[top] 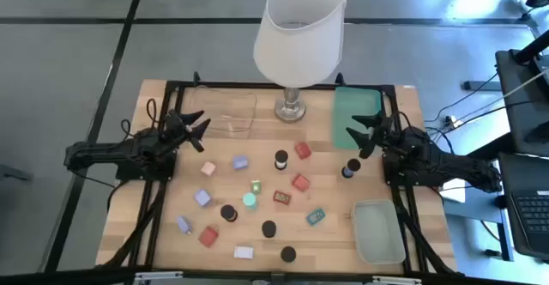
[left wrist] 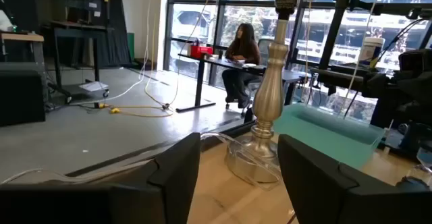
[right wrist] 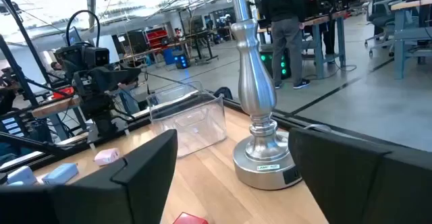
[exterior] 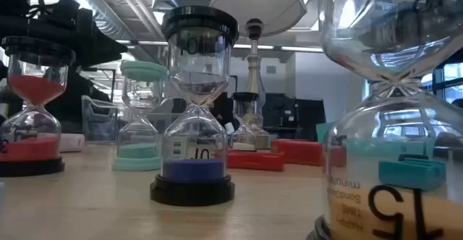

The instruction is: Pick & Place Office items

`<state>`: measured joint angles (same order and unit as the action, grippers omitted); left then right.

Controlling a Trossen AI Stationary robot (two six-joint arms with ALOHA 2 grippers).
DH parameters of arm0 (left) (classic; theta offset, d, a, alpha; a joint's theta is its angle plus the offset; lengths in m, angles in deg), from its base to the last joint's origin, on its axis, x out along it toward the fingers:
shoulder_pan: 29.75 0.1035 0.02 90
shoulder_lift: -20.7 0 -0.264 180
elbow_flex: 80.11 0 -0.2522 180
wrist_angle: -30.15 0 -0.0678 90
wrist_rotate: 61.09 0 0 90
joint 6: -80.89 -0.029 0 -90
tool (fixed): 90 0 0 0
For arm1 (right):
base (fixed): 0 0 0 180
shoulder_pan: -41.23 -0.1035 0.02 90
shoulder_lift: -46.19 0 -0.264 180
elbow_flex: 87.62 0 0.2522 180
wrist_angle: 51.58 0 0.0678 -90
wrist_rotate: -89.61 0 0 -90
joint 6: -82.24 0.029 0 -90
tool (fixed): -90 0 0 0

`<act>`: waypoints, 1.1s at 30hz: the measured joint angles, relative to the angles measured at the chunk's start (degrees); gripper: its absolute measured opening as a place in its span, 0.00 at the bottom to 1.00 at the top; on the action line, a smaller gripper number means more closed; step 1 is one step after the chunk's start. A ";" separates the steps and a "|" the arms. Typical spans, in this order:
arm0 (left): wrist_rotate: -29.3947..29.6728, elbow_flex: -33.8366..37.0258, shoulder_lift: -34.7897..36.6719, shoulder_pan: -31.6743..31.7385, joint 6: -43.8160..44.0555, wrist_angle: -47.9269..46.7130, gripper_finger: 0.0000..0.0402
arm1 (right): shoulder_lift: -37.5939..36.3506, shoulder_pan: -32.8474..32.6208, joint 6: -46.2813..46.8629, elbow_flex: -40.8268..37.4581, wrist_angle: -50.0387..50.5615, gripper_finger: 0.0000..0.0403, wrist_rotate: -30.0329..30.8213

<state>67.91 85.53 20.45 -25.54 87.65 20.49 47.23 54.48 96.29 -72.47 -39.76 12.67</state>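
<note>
left tool (top: 199, 130) open, right tool (top: 358, 136) open, both empty

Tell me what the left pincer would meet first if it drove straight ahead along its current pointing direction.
Most likely the lamp base: through the open left pincer it sits almost dead ahead, with only a clear plastic box, lower down, before it. The teal tray lies beside that line, farther off. Depth is hard to judge, so it might pass just beside the base.

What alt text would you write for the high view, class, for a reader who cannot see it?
About twenty small office items, black round caps and red blocks among them, lie scattered on a wooden table. Both dark grippers, left and right, hover open and empty at its sides, behind them a white-shaded lamp.
</note>
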 joint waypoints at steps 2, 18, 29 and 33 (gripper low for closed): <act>-0.01 0.01 0.01 0.02 -0.02 0.00 0.49 | 0.00 0.00 -0.17 0.01 0.00 0.71 0.00; -0.02 0.00 0.02 0.00 0.15 0.00 0.49 | 0.00 0.00 -0.22 0.00 0.00 0.71 -0.02; -0.02 0.02 0.02 0.02 0.91 0.00 0.49 | 0.02 0.00 0.31 0.02 -0.19 0.71 -0.04; 0.25 0.00 0.01 0.02 2.84 0.00 0.49 | 0.02 -0.01 0.49 0.00 -1.04 0.71 -0.05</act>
<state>68.16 85.53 20.46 -25.53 90.50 20.49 47.25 54.47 96.78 -72.47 -40.80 12.61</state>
